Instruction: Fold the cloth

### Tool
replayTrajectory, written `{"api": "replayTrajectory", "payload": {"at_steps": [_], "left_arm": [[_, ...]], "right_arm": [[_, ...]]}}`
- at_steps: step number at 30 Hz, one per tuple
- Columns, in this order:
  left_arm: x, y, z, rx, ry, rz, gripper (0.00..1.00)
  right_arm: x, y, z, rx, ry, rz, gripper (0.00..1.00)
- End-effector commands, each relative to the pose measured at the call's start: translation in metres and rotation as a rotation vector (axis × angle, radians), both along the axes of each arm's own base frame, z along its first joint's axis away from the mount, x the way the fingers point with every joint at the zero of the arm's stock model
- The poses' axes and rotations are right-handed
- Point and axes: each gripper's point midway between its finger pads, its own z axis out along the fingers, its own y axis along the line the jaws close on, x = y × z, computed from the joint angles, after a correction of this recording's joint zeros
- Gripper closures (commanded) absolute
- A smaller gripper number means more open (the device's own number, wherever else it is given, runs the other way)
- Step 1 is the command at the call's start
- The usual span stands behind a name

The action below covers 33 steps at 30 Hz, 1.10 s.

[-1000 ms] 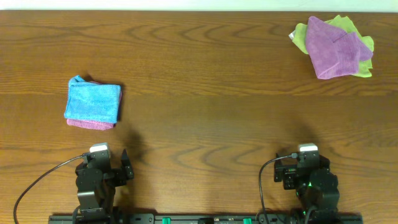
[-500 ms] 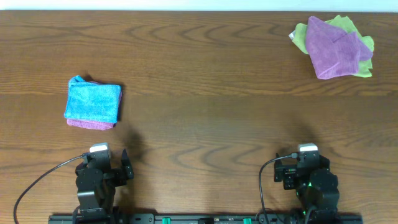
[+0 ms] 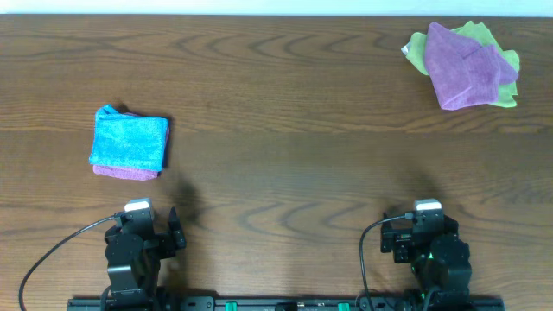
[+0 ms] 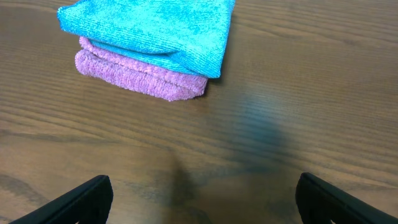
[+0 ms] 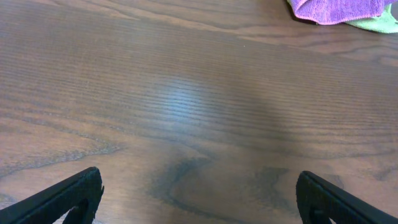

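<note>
A folded blue cloth (image 3: 130, 140) lies on a folded pink cloth (image 3: 128, 172) at the table's left; both show in the left wrist view, the blue cloth (image 4: 152, 28) on the pink one (image 4: 140, 78). A crumpled purple cloth (image 3: 465, 66) lies on a green cloth (image 3: 478, 36) at the far right; their edges show in the right wrist view, purple (image 5: 336, 9) and green (image 5: 380, 23). My left gripper (image 4: 202, 198) is open and empty near the front edge. My right gripper (image 5: 199, 198) is open and empty near the front edge.
The brown wooden table (image 3: 276, 173) spans the view. Both arm bases sit at the front edge, the left (image 3: 134, 255) and the right (image 3: 432, 255), with cables beside them.
</note>
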Motion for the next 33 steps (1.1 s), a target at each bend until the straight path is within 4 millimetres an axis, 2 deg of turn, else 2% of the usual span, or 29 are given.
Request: {"api": "replayTrajectory", "payload": {"at_steps": [1,14,17,21,27,33], "left_arm": [[-0.002,-0.001,-0.005,0.013,0.016,-0.014,0.05],[-0.002,-0.001,-0.005,0.013,0.017,-0.014,0.05],[-0.002,-0.001,-0.005,0.013,0.017,-0.014,0.05],[-0.002,-0.001,-0.005,0.013,0.017,-0.014,0.05],[-0.002,-0.001,-0.005,0.013,0.016,-0.014,0.05],[-0.002,-0.001,-0.005,0.013,0.017,-0.014,0.05]], "right_arm": [[0.0,-0.004,-0.006,0.005,0.009,-0.029,0.01],[0.003,-0.005,-0.001,0.003,-0.005,-0.036,0.01],[0.007,-0.013,0.006,0.027,0.002,-0.105,0.01],[0.016,-0.029,0.025,0.05,0.016,-0.224,0.01],[0.037,-0.053,0.072,0.042,0.012,-0.331,0.01],[0.063,-0.084,0.11,0.054,0.033,-0.451,0.01]]}}
